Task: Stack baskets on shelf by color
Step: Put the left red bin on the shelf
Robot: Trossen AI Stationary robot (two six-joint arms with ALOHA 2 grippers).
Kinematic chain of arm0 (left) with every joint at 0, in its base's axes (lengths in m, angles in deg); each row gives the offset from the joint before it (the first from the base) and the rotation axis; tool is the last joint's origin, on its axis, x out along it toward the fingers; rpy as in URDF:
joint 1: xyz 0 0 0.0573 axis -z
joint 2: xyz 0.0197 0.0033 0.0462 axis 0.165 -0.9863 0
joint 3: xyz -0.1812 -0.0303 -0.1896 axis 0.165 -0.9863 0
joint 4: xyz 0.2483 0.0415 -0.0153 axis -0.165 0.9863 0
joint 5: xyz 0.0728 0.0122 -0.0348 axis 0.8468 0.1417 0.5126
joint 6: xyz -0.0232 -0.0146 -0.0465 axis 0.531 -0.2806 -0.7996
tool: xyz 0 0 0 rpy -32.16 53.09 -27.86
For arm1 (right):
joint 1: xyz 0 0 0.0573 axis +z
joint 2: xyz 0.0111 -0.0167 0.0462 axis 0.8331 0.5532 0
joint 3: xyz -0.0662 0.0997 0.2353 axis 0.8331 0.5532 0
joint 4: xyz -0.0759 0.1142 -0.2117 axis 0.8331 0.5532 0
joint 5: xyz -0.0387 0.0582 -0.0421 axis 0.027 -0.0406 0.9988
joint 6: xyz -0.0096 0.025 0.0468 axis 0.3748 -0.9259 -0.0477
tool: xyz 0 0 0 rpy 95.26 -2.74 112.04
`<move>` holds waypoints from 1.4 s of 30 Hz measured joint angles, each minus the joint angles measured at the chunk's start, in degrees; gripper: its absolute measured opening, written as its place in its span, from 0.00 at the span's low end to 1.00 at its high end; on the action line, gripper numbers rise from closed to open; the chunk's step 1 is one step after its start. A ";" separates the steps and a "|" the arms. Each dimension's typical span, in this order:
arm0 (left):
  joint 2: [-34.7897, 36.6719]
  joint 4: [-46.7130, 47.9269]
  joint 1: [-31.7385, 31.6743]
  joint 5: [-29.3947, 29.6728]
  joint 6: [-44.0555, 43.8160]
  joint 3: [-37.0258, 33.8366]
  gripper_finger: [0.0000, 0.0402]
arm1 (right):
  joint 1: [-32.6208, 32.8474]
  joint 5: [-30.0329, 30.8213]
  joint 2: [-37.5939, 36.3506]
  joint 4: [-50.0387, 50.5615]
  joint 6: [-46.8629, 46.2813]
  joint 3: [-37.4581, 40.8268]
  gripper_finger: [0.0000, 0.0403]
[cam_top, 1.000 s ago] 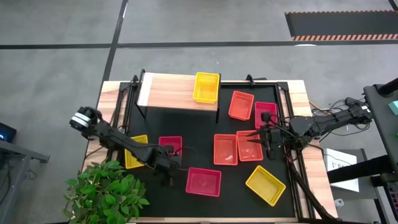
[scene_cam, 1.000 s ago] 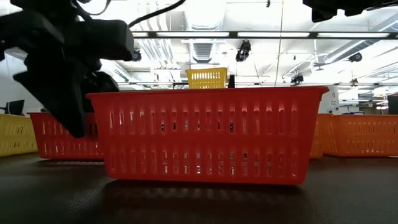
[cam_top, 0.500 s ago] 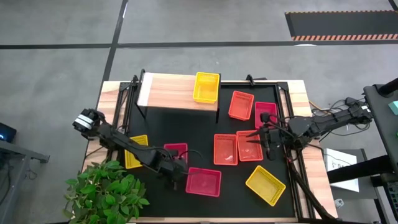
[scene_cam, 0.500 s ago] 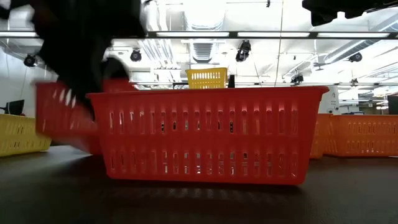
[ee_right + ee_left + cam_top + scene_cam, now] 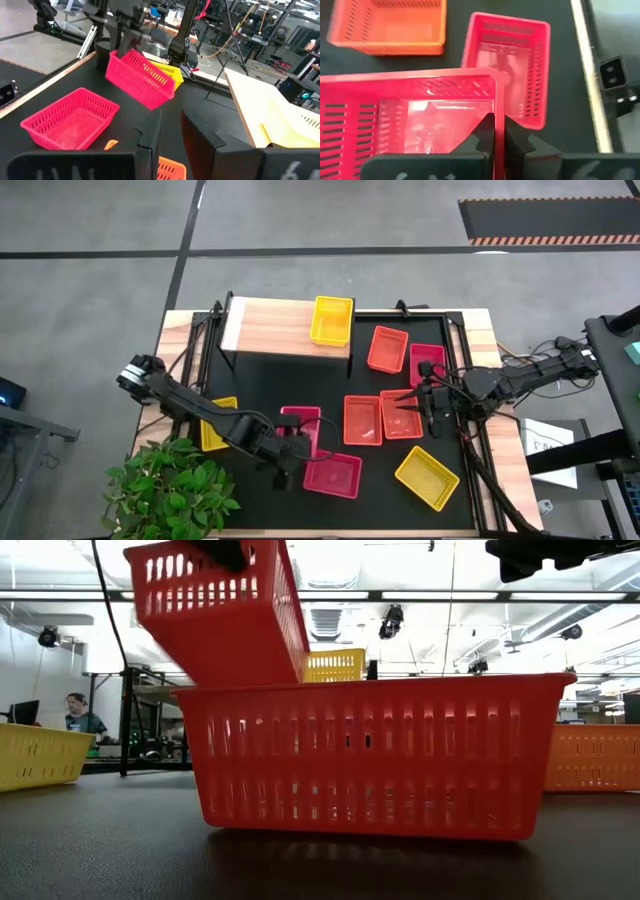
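My left gripper (image 5: 287, 452) is shut on a red basket (image 5: 302, 425), which hangs tilted above the black mat, seen high up in the low view (image 5: 215, 610). Just to its right, a second red basket (image 5: 333, 475) rests on its base on the mat. A yellow basket (image 5: 332, 320) stands on the right end of the wooden shelf (image 5: 270, 328). Orange baskets (image 5: 363, 420), one more red (image 5: 427, 360) and two yellow ones (image 5: 427, 477) lie on the mat. My right gripper (image 5: 432, 412) hovers open over an orange basket (image 5: 400, 413), holding nothing. My left gripper pinches the rim of one side wall (image 5: 495, 107) of the red basket, not far from a corner, with one finger (image 5: 484, 131) inside the basket and one outside. The basket is lifted clear of the mat and hangs tilted below the fingers.
A green plant (image 5: 170, 485) stands at the table's near left corner. A yellow basket (image 5: 218, 423) lies under the left arm. The shelf's left and middle parts are bare wood. Cables and a frame run along the table's right edge (image 5: 475, 450).
My left gripper has taken hold of the red basket that sat on the mat, lifted it clear and carried it up and toward the table's right; the basket now hangs tilted. The other red basket next to it has slid a little to the right.
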State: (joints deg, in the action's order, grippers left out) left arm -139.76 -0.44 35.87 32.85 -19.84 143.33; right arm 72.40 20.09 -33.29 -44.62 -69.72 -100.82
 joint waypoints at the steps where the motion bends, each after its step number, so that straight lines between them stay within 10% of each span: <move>1: 0.00 1.45 -0.02 0.63 1.08 1.24 0.00 | 0.00 0.00 0.00 0.02 0.00 0.00 0.16; 16: 1.86 29.85 -2.37 18.94 16.59 8.84 0.00 | 0.00 0.00 -0.02 0.08 -0.08 0.00 0.16; 42: 19.88 12.54 -36.06 12.75 44.49 -11.06 0.00 | 0.00 0.00 -0.02 -0.03 0.42 0.00 0.16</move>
State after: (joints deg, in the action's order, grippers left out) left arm -119.88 12.10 -0.19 45.59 24.65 132.26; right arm 72.40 20.09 -33.31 -44.65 -69.31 -100.82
